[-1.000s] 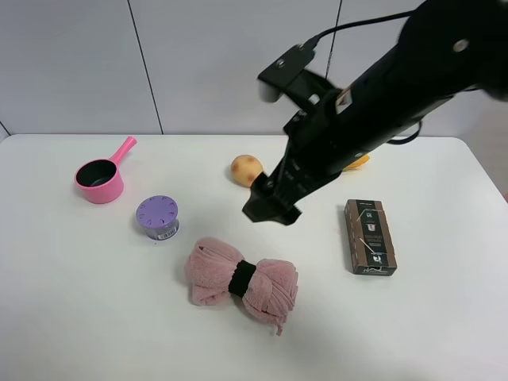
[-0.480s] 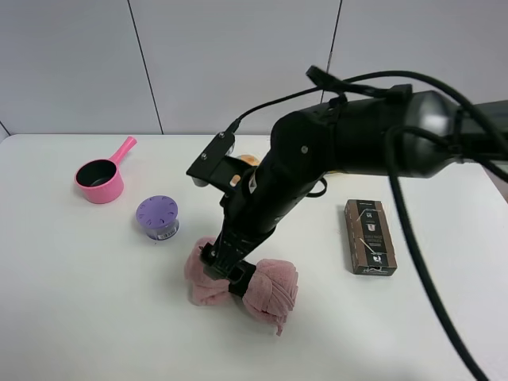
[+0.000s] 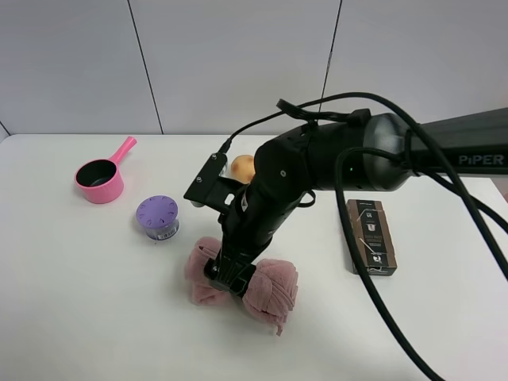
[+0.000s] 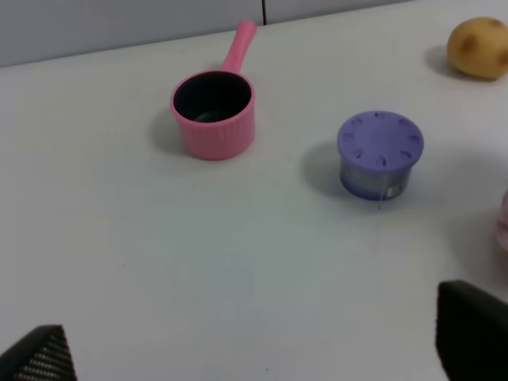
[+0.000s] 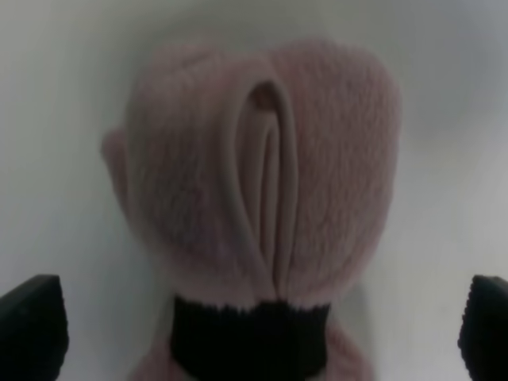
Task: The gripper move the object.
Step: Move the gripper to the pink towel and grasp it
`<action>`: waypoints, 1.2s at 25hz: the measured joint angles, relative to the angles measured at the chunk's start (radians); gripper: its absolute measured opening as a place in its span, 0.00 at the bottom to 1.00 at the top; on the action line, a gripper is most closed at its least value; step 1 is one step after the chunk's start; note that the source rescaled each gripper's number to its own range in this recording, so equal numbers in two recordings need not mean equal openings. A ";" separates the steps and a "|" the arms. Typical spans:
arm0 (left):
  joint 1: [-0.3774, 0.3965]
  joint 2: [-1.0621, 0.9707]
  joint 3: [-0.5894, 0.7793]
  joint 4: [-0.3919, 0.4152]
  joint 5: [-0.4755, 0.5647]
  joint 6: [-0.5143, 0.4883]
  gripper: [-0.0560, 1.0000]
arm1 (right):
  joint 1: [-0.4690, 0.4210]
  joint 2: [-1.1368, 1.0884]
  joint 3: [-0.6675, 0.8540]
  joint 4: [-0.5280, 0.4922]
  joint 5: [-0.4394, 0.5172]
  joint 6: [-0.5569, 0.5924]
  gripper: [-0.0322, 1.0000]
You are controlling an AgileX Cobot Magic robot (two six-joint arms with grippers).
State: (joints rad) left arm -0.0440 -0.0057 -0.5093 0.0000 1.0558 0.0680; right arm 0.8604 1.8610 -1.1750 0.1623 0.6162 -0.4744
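The dusty-pink towel bundle [image 3: 271, 287] lies on the white table [image 3: 79, 302] in front of centre, cinched by a black band. My right gripper [image 3: 227, 279] reaches across from the right and is down on the bundle's middle, hiding the band in the high view. In the right wrist view the bundle [image 5: 258, 175] fills the frame, the band [image 5: 250, 337] lies between the two fingertips, and the right gripper [image 5: 258, 325] is open with jaws wide on either side. My left gripper [image 4: 254, 349] is open and empty above bare table, out of the high view.
A bright pink pot [image 3: 100, 179] with handle stands at the far left. A purple-lidded can [image 3: 157, 216] is left of the bundle. A potato [image 3: 240, 167] lies behind the arm. A brown box [image 3: 370, 236] lies to the right.
My right arm has swung down and to the left from above the table's middle onto the towel bundle, then settled lower over the band. The bundle has not moved.
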 joint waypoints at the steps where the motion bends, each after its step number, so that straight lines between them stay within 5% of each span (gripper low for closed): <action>1: 0.000 0.000 0.000 0.000 0.000 0.000 1.00 | 0.000 0.001 0.000 -0.016 0.026 0.000 1.00; 6: 0.000 0.000 0.000 0.000 0.000 0.000 1.00 | 0.000 0.019 -0.001 -0.041 0.109 0.000 1.00; 30: 0.000 0.000 0.000 0.000 0.000 0.000 1.00 | 0.003 0.125 -0.001 -0.041 0.114 0.068 1.00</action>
State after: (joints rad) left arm -0.0440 -0.0057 -0.5093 0.0000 1.0558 0.0680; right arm 0.8638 1.9860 -1.1763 0.1210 0.7298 -0.4059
